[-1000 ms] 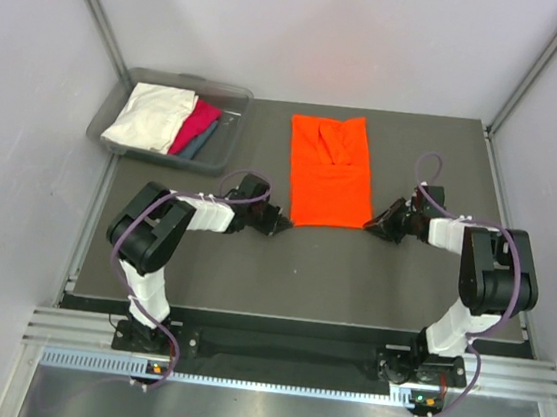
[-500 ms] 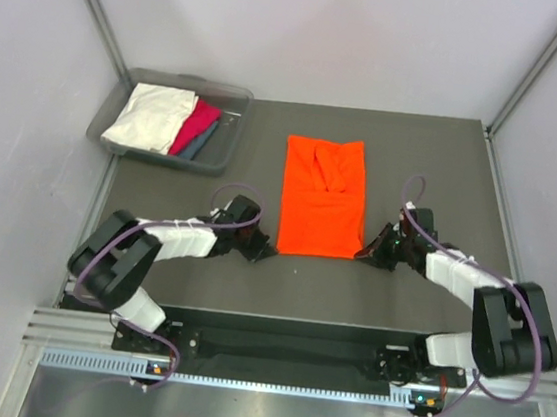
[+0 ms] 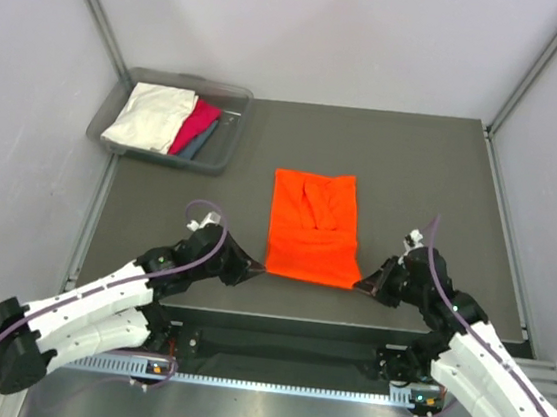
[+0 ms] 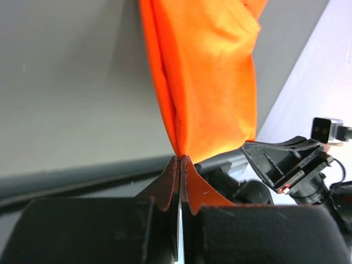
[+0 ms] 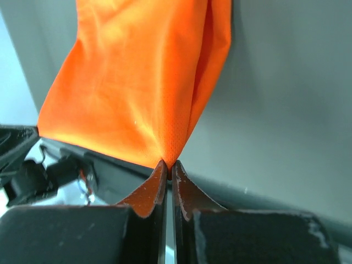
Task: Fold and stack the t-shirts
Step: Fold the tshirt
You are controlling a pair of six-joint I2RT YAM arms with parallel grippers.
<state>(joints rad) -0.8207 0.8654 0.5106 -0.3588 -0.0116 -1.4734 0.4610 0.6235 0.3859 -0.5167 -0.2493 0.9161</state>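
Observation:
The bright orange t-shirt (image 3: 314,228) lies folded lengthwise on the dark table, its near edge close to the table's front. My left gripper (image 3: 255,268) is shut on its near left corner (image 4: 180,148). My right gripper (image 3: 364,283) is shut on its near right corner (image 5: 168,155). Both corners are pinched between the fingertips and the cloth stretches away from them. The cream-white t-shirt (image 3: 150,116), the magenta-pink t-shirt (image 3: 196,125) and the teal-grey t-shirt (image 3: 201,144) lie in the bin at the far left.
The grey plastic bin (image 3: 233,93) stands at the far left corner of the table (image 3: 433,176). The table's front edge (image 3: 296,316) runs just on the near side of both grippers. White walls and metal frame posts close the sides.
Both grippers have pulled back toward the table's front edge, dragging the orange t-shirt nearer. Both arms are now stretched low and folded outward.

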